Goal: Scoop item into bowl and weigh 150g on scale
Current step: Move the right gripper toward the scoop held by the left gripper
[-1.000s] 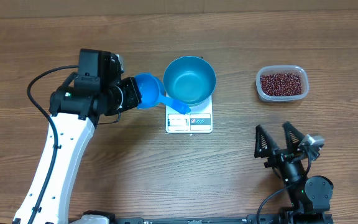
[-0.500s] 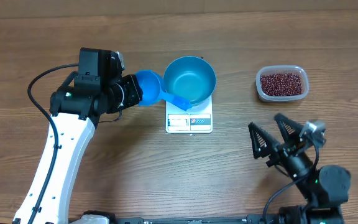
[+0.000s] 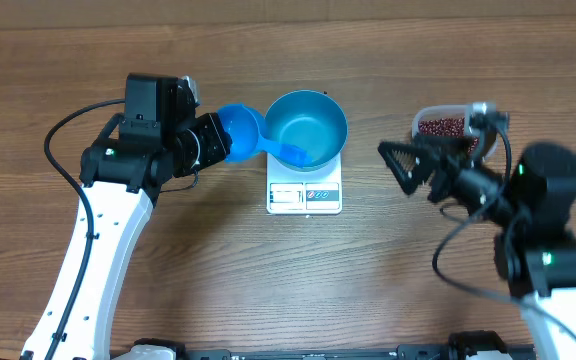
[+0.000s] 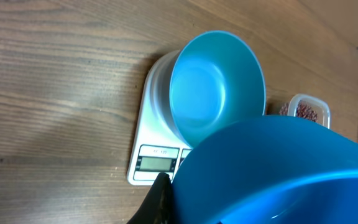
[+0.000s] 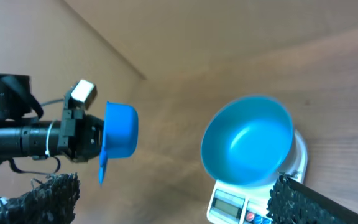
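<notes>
Wooden table (image 3: pixel 288 290) carries the scale (image 3: pixel 304 195), the empty bowl (image 3: pixel 308 125) on top. My left pincer (image 3: pixel 210 148) clamps the scoop (image 3: pixel 238 132) beside it; my right pincer (image 3: pixel 405 168) gapes empty by the beans (image 3: pixel 445 127) in their tub (image 3: pixel 420 121). Scooping hasn't begun, I judge: the scoop must reach those beans.

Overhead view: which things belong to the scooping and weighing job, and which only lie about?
For the job: beans, clear tub, blue scoop, blue bowl, white scale.
Lying about: nothing loose visible, only the wooden table itself.
</notes>
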Tool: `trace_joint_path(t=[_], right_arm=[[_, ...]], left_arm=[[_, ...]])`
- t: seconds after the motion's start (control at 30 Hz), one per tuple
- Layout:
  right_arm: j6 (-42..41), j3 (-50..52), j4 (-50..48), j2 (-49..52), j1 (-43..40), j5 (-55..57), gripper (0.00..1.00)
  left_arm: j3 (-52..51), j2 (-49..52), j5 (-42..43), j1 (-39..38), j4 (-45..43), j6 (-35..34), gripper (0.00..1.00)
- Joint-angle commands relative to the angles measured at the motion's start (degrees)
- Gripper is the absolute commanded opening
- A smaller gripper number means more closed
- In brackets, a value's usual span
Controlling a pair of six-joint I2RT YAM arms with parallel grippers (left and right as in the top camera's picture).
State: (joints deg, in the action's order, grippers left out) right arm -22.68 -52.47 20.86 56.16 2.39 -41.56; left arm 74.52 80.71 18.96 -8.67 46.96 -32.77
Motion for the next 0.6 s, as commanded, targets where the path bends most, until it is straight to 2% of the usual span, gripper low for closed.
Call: trace_joint_path(t=[0.0,0.17,0.43,0.57], right_arm=[[0.22,-6.62,2.25,5.2,0.17,-4.15,1.0],[0.17,-11.08,2.43,10.64,0.17,-8.31,1.0],[0.09,-11.45,1.29,11.85,0.17,-9.99,1.0],[-6.84,-11.45,-0.63,11.85,0.17,-10.05,1.0]], left_arm=[[0.92,-1.55,1.27,-0.48,-0.96,-2.27,0.04],[0.92,-1.53,1.66,-0.5,-2.49,-4.7,0.04],[0.85,-0.57,1.07,-3.13,-3.96,-8.17,0.04],[0.85,0.92,-0.2,-4.98,-4.39,-9.03,0.04]])
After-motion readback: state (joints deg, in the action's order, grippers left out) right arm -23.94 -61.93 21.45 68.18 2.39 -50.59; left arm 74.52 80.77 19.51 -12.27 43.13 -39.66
